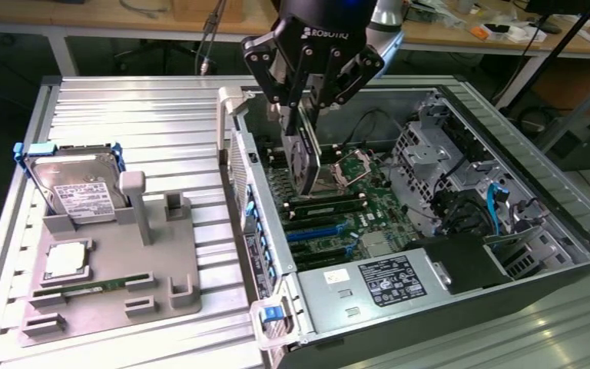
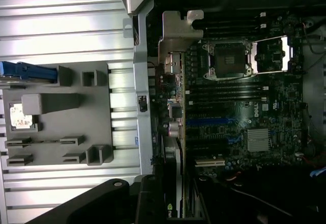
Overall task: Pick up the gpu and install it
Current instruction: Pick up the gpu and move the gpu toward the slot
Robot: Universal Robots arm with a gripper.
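Observation:
The gpu [image 1: 303,165] is a slim dark card that hangs on edge inside the open computer case, just above the motherboard [image 1: 377,204] near the CPU socket [image 1: 349,165]. My gripper [image 1: 306,115] is shut on the card's upper edge from above. In the wrist view the gpu [image 2: 172,211] runs away from the camera, and its silvery bracket [image 2: 175,40] sits inside the case's rear wall, over the motherboard's edge. The blue expansion slots [image 1: 321,231] lie below and in front of the card.
On the exterior view's left, a grey fixture [image 1: 172,261] holds a hard drive in a blue frame [image 1: 70,188], a square chip [image 1: 67,260] and a green memory stick [image 1: 85,288]. The power supply [image 1: 387,280], drive cage [image 1: 429,150] and cables [image 1: 495,207] crowd the case.

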